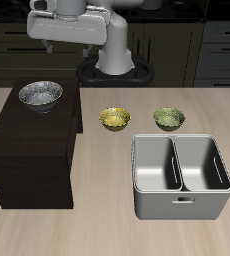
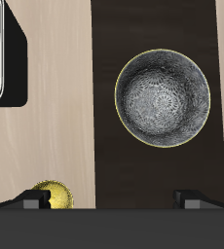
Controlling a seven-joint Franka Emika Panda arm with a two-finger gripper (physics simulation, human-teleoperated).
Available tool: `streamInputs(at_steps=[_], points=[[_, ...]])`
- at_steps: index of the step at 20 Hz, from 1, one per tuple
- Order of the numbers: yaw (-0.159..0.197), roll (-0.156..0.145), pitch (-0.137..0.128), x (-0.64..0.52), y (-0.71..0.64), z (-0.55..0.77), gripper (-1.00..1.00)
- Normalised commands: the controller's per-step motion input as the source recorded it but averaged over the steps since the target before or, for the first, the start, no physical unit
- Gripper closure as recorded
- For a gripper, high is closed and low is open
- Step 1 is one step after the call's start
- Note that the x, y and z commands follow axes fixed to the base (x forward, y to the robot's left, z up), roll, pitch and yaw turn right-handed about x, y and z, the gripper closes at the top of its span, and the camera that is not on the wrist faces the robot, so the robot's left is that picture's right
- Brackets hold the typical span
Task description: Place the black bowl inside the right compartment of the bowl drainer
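Black bowl [image 1: 40, 95] on dark box [image 1: 32, 150], drainer [image 1: 181, 205] well apart on table [image 1: 107, 225], tool [image 2: 112, 199] spread above bowl, fingertips seen from wrist, yellow bowl [image 1: 114, 119] nearby

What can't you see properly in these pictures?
- The hand: the wrist view's edge cuts off all but its fingertips, but they stand wide apart, so it can be told to be open.
- The yellow-gold bowl: partly hidden behind a finger in the wrist view.
- The bowl drainer: only a corner shows in the wrist view.
- The black bowl: its underside is hidden.
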Motion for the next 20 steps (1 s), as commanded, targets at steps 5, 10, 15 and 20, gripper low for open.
streamInputs(at_steps=[5,10,15,20], points=[[-0.028,-0.024,-0.009,0.25,-0.17,0.08,-1.0],[0.008,-0.024,-0.021,0.23,-0.18,0.05,-1.0],[0.0,0.02,-0.011,0.18,-0.01,0.01,-1.0],[0.007,0.013,0.002,0.21,0.03,-0.07,-1.0]])
